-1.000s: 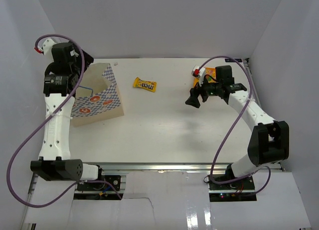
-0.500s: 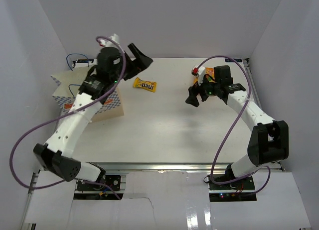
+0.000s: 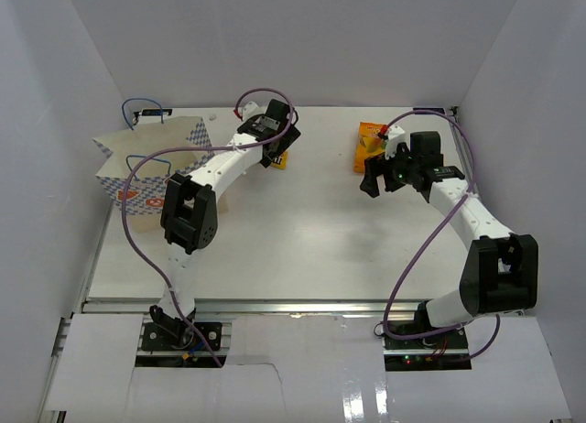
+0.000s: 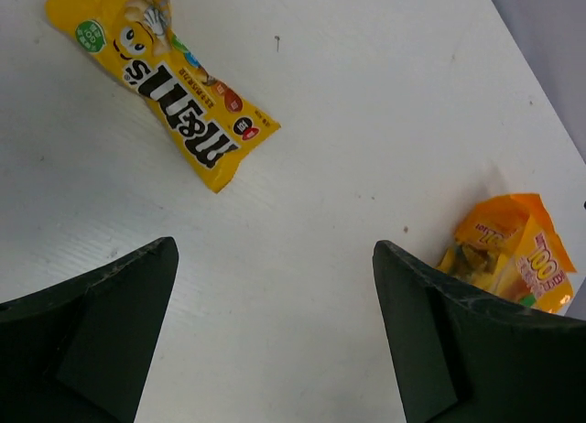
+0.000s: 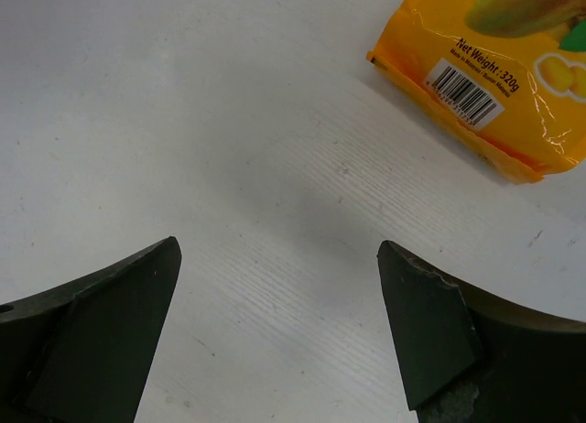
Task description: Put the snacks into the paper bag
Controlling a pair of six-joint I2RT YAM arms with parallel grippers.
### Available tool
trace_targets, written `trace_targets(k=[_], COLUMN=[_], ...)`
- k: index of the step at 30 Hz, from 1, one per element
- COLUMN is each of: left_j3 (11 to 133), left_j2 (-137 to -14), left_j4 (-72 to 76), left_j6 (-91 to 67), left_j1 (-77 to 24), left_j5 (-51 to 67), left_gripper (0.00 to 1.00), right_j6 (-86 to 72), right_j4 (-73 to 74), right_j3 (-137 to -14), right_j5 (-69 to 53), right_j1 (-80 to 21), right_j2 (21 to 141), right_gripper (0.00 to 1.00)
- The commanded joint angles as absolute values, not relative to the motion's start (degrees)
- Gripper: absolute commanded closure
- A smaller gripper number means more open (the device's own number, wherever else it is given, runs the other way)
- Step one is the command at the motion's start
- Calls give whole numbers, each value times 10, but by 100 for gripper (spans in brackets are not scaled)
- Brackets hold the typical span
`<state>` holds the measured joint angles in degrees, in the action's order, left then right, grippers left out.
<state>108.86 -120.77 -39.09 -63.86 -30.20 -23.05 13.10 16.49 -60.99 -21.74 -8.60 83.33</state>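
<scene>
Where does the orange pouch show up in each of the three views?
Top external: the orange pouch lies at the far side, right of centre.
Left wrist: the pouch sits at the lower right edge.
Right wrist: the pouch fills the upper right corner, barcode showing.
Shared landmark: the white table under it.

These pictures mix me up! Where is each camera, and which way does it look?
Top external: high behind the arms, looking down on white table, blue-checkered paper bag, both arms.
Left wrist: on left gripper, facing down at small yellow candy packet; its dark fingers show.
Right wrist: on right gripper, facing down; dark fingers show.
Both wrist views share the large orange pouch.
</scene>
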Motion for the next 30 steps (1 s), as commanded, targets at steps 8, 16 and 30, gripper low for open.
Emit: trace_targets(k=[8, 16, 30], left_j3=[1188, 1204, 1217], left_j2=[-1299, -1348, -1383], left_j4=[-437, -438, -427], left_j6=[-702, -699, -660], left_j1=[-251, -220, -198], left_j5=[-227, -192, -116], left_gripper=[2, 8, 45], right_j6=[104, 99, 95], right_j4=[133, 131, 132], right_j3=[-592, -592, -579], right_j5=[-215, -218, -230], right_j1=[-75, -69, -69], right_j2=[816, 821, 805], right_gripper=[6, 5, 5])
